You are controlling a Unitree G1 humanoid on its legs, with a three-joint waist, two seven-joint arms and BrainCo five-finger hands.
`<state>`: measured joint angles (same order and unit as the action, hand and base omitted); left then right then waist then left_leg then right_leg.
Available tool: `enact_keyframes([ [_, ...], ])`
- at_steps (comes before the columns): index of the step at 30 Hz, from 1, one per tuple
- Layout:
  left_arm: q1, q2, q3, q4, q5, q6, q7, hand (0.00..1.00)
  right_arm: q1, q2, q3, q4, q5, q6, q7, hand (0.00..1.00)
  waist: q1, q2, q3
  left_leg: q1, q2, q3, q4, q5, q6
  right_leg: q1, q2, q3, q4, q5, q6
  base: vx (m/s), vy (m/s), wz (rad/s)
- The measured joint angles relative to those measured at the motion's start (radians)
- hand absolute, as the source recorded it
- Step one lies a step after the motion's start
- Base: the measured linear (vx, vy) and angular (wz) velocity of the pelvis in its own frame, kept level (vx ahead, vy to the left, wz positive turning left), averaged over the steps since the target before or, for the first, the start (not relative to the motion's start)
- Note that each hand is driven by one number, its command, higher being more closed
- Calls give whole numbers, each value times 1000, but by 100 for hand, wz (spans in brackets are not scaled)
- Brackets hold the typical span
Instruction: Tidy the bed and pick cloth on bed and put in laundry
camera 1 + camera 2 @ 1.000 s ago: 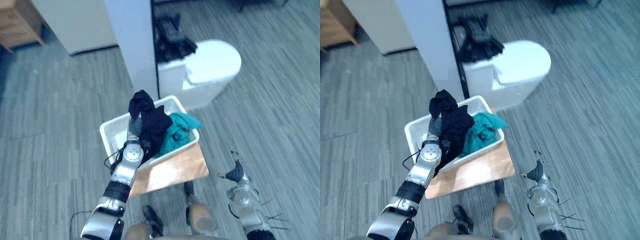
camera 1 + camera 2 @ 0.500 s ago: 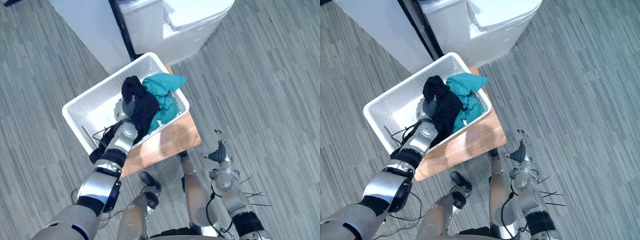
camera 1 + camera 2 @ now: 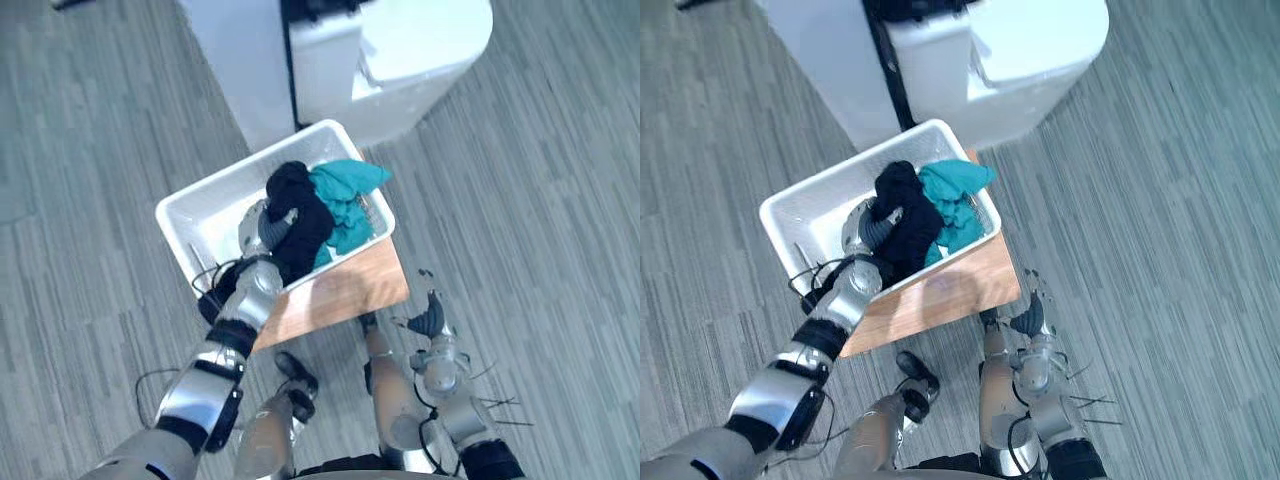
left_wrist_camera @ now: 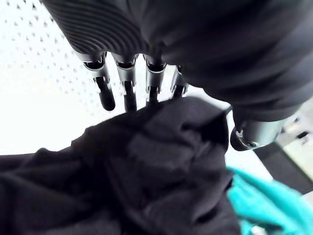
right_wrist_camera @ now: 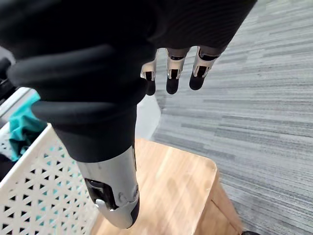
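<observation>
A white perforated laundry basket (image 3: 200, 203) stands on a wooden stool (image 3: 345, 292). Inside it lie a teal cloth (image 3: 348, 192) and a black cloth (image 3: 301, 216). My left hand (image 3: 258, 229) reaches into the basket beside the black cloth. In the left wrist view its fingers (image 4: 128, 91) are straight, their tips against the bunched black cloth (image 4: 146, 171), with the thumb apart from them. My right hand (image 3: 429, 322) hangs low to the right of the stool, fingers (image 5: 171, 74) straight and holding nothing.
A white lidded bin (image 3: 420, 50) and a white upright panel (image 3: 240, 60) stand just behind the basket. Grey plank floor surrounds the stool, with free room to the right and left.
The camera has shifted. My left hand has come down into the basket with the black cloth and its fingers have straightened off it. The right hand stays low.
</observation>
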<state>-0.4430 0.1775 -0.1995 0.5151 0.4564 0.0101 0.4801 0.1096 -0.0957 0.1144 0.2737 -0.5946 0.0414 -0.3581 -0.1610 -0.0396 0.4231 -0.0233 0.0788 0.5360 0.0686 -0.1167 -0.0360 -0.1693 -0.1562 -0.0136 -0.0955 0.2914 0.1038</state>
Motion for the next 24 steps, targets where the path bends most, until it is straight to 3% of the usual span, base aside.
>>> enact_keyframes([
  [2,116,-2,19,-68,-26,-12,-5,0,29,1,-1,46,0,1,23,0,16,5,-53,11,-10,-5,-3,0,-1,15,-13,-16,6,-76,4,32,-55,22],
  [3,178,-4,46,-95,-52,-18,-20,0,30,2,-24,78,0,2,36,0,16,29,-71,35,-8,-15,-27,14,-19,34,-11,-31,11,-82,2,69,-72,16],
  [6,281,-24,72,-163,-119,-36,-45,0,31,0,-98,145,2,7,49,0,19,61,-117,100,0,-28,-89,45,-37,82,9,-64,15,-103,0,61,-76,14],
  [11,390,-69,110,-195,-243,-67,-74,0,61,3,-186,247,25,17,67,0,38,47,-200,154,11,-63,-124,64,-40,140,22,-108,29,-139,-4,28,-51,23],
  [13,474,-104,178,-186,-326,-67,-96,0,64,17,-234,309,38,35,79,0,45,44,-221,190,11,-66,-138,65,-41,176,23,-124,30,-148,-4,16,-12,18],
  [16,594,-141,290,-50,-499,-60,-157,0,107,65,-293,353,70,57,103,0,88,38,-275,226,10,-62,-156,65,-41,206,22,-134,31,-163,0,-2,-12,5],
  [19,653,-166,372,46,-537,-39,-180,0,124,107,-313,367,82,61,114,0,99,28,-290,245,10,-60,-159,64,-42,227,20,-148,31,-170,-5,-30,-17,6],
  [22,695,-209,499,214,-530,-9,-198,0,136,146,-364,371,122,67,122,0,131,14,-321,263,13,-22,-166,54,-44,242,16,-154,26,-173,-4,-55,-16,-3],
  [24,700,-234,602,295,-517,1,-207,0,139,156,-391,392,156,67,122,0,134,19,-342,271,29,78,-167,50,-52,248,9,-178,24,-180,-10,-36,-9,17],
])
